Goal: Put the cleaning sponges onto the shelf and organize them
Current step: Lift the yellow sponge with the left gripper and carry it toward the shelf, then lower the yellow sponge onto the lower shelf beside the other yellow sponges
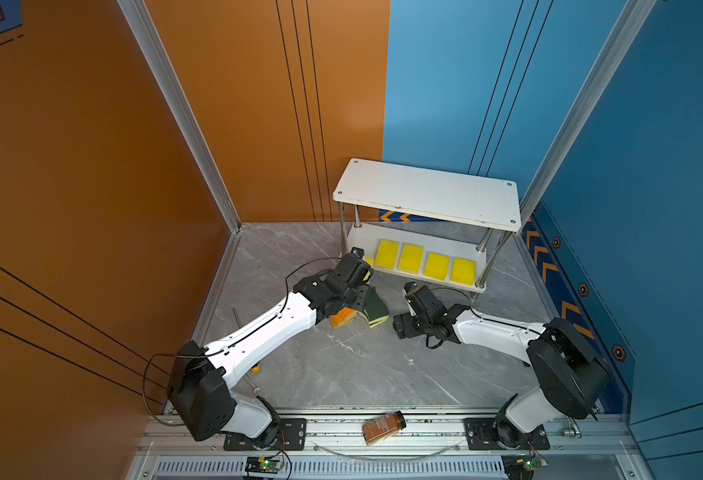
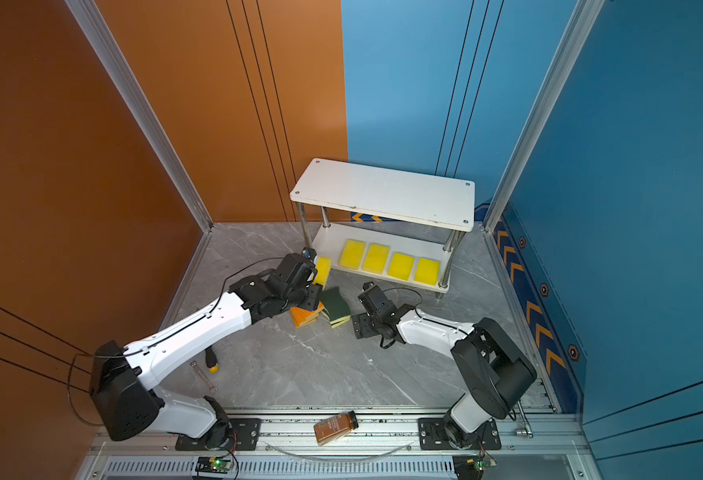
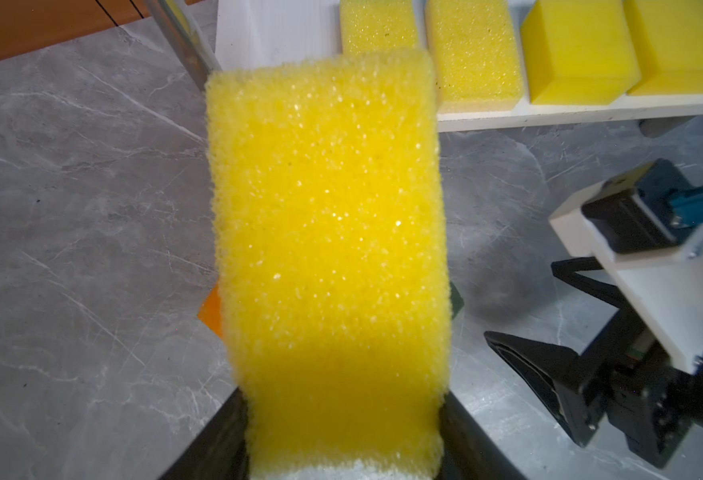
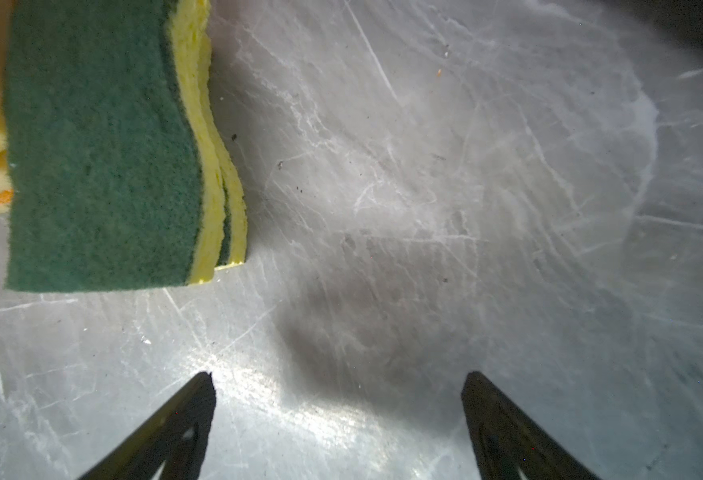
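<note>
The left tool is clenched on one end of a yellow sponge, which sticks out from between the jaws towards the shelf. Its far end reaches the left end of the lower board; I cannot tell whether it touches. Beside it, four yellow sponges lie in a row on that lower board, while the top board is bare. The right tool is released, with its jaws spread wide and nothing between them, low over the grey table. It is just beside two stacked green-topped sponges, which lean against the orange-topped sponges. A brown bottle lies on the front rail.
</note>
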Controlling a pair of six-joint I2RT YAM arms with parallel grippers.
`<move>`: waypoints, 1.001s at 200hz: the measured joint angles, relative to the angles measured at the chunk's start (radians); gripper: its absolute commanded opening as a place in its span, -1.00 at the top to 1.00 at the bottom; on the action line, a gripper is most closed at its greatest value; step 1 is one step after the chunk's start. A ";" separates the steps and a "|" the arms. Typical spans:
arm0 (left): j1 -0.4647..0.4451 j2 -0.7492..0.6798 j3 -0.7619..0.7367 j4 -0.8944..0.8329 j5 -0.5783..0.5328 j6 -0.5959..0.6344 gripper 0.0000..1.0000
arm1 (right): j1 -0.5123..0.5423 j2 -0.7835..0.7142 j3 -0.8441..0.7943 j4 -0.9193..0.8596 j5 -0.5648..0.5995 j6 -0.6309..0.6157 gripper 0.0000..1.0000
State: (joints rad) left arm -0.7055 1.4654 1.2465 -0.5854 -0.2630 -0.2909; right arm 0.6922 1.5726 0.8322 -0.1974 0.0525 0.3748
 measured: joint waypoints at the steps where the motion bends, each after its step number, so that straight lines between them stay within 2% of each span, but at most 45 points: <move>1: 0.002 0.003 0.001 0.003 0.002 0.003 -0.22 | 0.002 0.000 0.000 0.000 0.002 0.000 -0.84; 78: 0.065 0.127 0.061 0.138 0.037 0.153 -0.23 | 0.036 -0.047 -0.010 0.000 0.013 0.008 -0.84; 145: 0.116 0.286 0.172 0.205 0.041 0.164 -0.25 | 0.036 -0.088 -0.036 -0.002 0.035 0.009 -0.84; 200: 0.119 0.360 0.245 0.205 0.044 0.167 -0.28 | 0.033 -0.139 -0.079 -0.004 0.057 0.017 -0.84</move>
State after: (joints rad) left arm -0.5869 1.8259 1.4918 -0.3801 -0.2192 -0.1234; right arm 0.7254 1.4338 0.7536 -0.2012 0.1097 0.3916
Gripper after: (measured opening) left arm 0.638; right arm 0.919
